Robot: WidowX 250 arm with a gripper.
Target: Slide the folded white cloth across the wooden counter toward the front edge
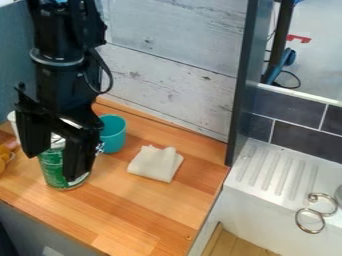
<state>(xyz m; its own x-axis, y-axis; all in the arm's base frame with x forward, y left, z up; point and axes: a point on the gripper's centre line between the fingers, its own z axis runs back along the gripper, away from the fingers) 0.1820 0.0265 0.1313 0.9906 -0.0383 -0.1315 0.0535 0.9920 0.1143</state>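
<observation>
The black gripper (51, 162) hangs at the left over the wooden counter, its two fingers spread wide. Just below and behind it stands an upright green can (52, 172), partly covered by the right finger; whether the fingers touch it, I cannot tell. A teal cup (114, 134) is to the right of the gripper, behind the can. Farther right, a folded cream cloth (155, 164) lies flat on the counter.
A white container (13, 120) and a yellow-orange object (5, 156) sit at the left edge. The wooden counter (137, 212) meets a pale plank wall behind. At right are a dark upright post, a white ribbed sink ledge (277, 174) and metal rings (310, 221).
</observation>
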